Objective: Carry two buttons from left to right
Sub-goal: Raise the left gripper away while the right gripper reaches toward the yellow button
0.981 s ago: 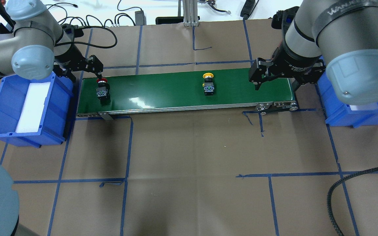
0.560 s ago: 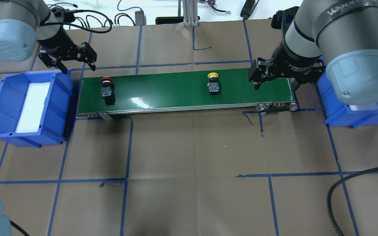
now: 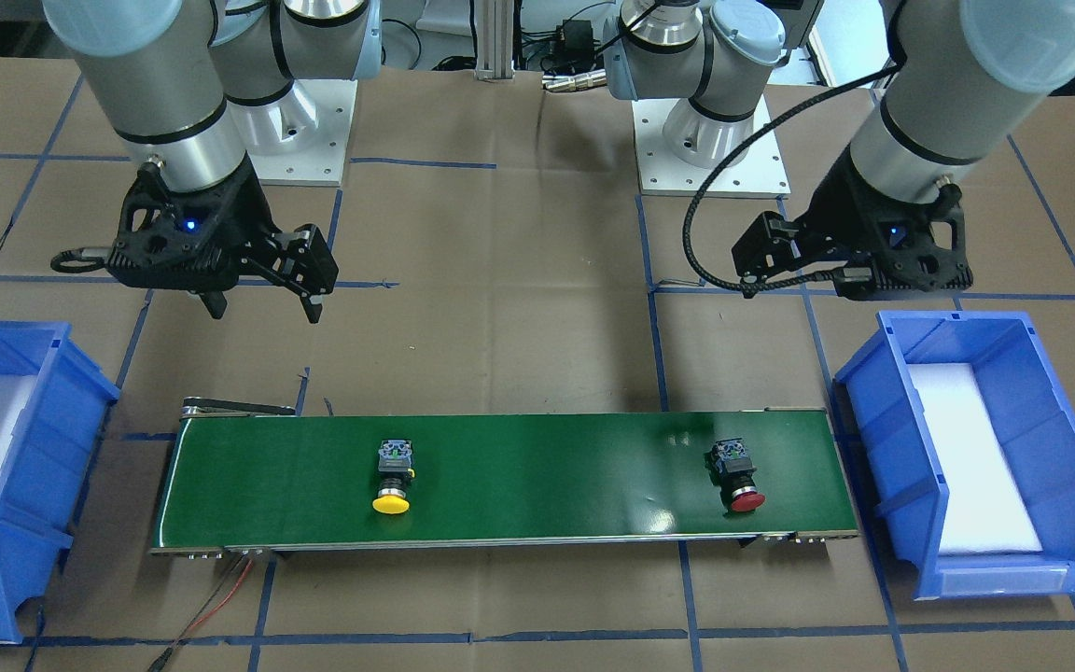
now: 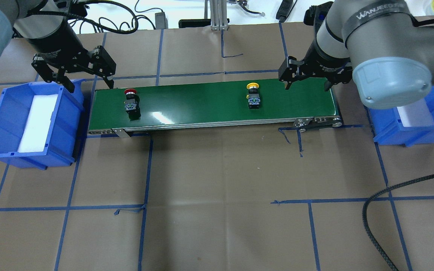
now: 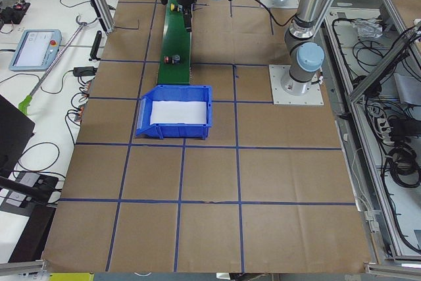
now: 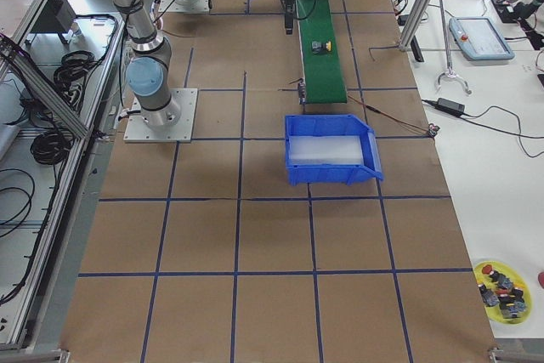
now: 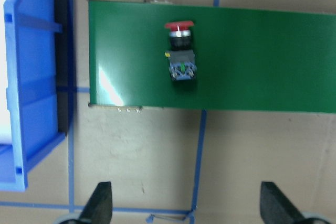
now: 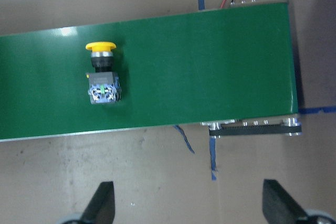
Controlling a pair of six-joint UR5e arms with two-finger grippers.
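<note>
Left gripper (image 4: 90,86) is seen spread wide and empty from overhead, held at 10 o'clock of the red button (image 4: 131,103); right gripper (image 4: 307,86) is splayed empty too, at 3 o'clock of the yellow button (image 4: 253,96) on the green belt (image 4: 202,107). Front-facing: both buttons are laid on their sides, well apart from the blue bin (image 3: 62,439) at 9 o'clock, so either could be rolled by a clumsy finger. Right wrist cam: yellow is found at 10 o'clock, off-centre, so a grab could be mistimed.
</note>
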